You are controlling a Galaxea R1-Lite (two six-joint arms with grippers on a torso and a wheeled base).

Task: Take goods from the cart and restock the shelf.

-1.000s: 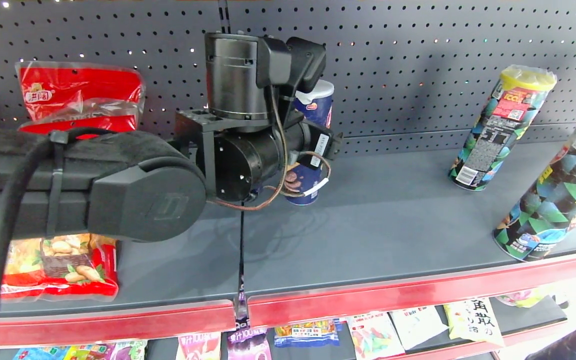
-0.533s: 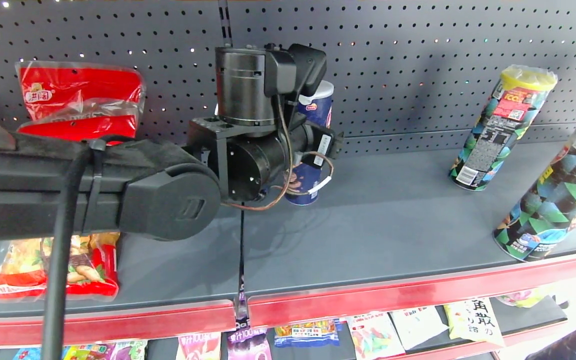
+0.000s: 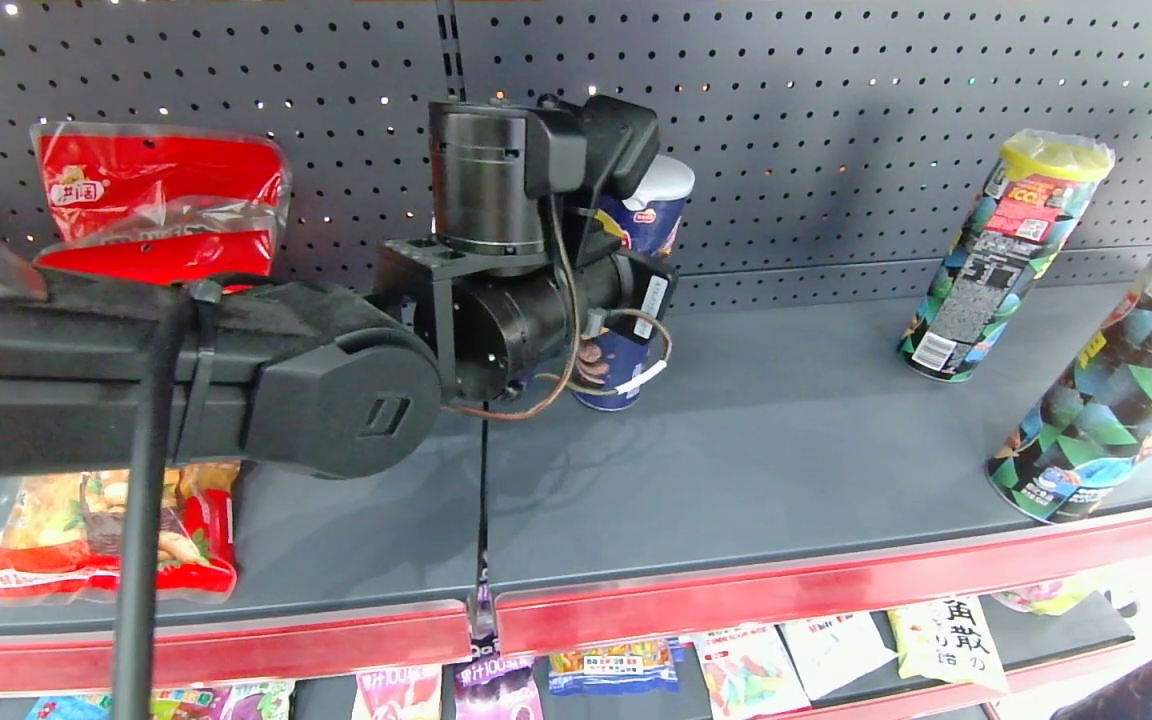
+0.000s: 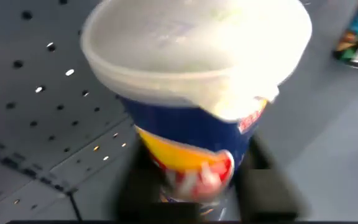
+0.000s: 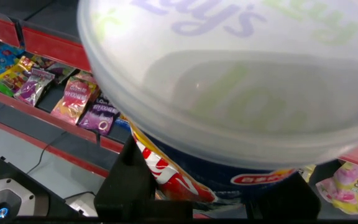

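A dark grey pegboard wall (image 3: 836, 120) backs a grey shelf (image 3: 756, 450) with a red front lip. The left arm stretches across the shelf toward the wall. Its left gripper (image 4: 207, 193) has its jaws closed on the lower body of a blue cylindrical snack can with a white plastic lid (image 3: 651, 215), one black finger on each side in the left wrist view. The can stands far back, just in front of the pegboard, and tilts with its top toward the robot's right. Whether its base touches the shelf cannot be told.

The right gripper (image 5: 204, 199) holds a second blue can with a translucent lid (image 5: 229, 81). Its jaws are closed on the body, a dark finger on either side below the lid. Under it lie lower shelves lined with small colourful snack packets (image 5: 73, 93).

On the shelf's left, a red plastic snack bag (image 3: 161, 195) leans against the pegboard, and a red-and-yellow flat bag (image 3: 106, 535) lies near the front lip. Well apart on the right stand two tall tubes with a multicoloured geometric pattern and yellow lids, one near the wall (image 3: 1006, 250) and one at the front edge (image 3: 1106, 390).
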